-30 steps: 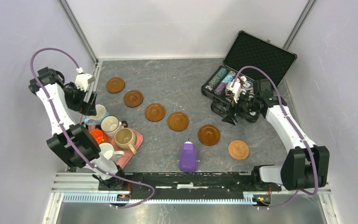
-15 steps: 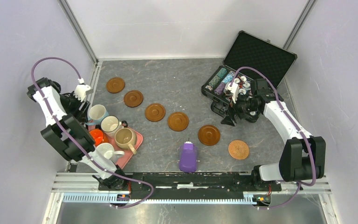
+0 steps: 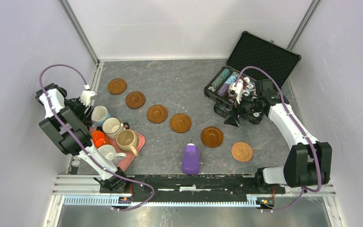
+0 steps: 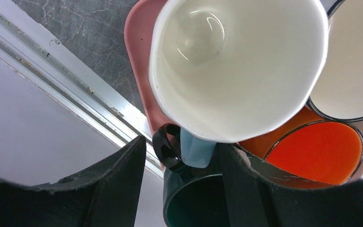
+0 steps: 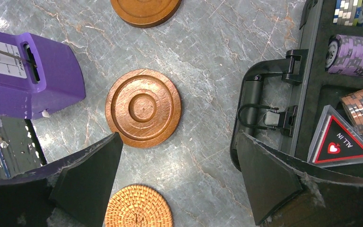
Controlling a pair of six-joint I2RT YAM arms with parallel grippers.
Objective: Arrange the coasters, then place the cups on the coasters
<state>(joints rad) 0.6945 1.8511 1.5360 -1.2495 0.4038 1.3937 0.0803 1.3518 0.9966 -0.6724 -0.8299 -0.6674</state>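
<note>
Dark green cup cut off, partly hidden by light blue cup

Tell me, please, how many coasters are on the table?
6. Five dark wooden coasters run diagonally from far left toward near right; the lighter woven coaster ends that line. None appears hidden.

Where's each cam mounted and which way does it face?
Top external: above and behind, looking down on the table; left arm, right arm show.
Left wrist: on left arm, looking down into the blue mug; left gripper at bottom.
Right wrist: looking down at a dark coaster; right gripper at bottom.
Shared: top and right wrist both show the purple device.
</note>
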